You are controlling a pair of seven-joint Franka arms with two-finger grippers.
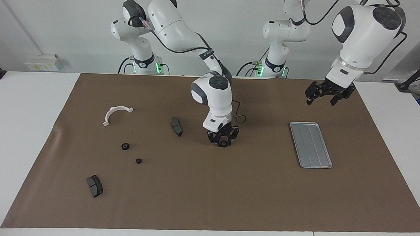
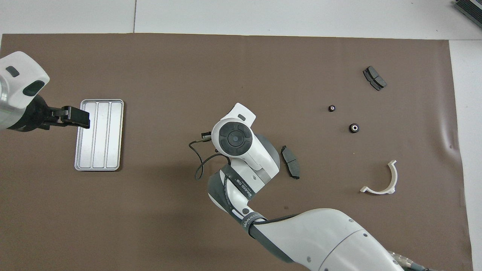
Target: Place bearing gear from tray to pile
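Observation:
A small black bearing gear (image 1: 223, 143) lies on the brown mat mid-table, apart from the tray. My right gripper (image 1: 223, 142) is down on it, fingertips closing around it, links splayed. In the overhead view the right wrist (image 2: 234, 137) hides both gear and fingers. The silver ridged tray (image 1: 310, 144) (image 2: 98, 134) lies bare toward the left arm's end. My left gripper (image 1: 321, 99) (image 2: 77, 117) hangs open in the air over the tray's edge, holding nothing. The pile is two black gears (image 1: 125, 146) (image 1: 138, 161), also visible from overhead (image 2: 354, 128) (image 2: 331, 108), toward the right arm's end.
One dark wedge pad (image 1: 176, 126) (image 2: 290, 162) lies beside the right gripper, toward the pile. Another pad (image 1: 94, 186) (image 2: 374, 78) lies farther from the robots than the pile. A white curved bracket (image 1: 115, 114) (image 2: 382, 180) lies nearer the robots than the pile.

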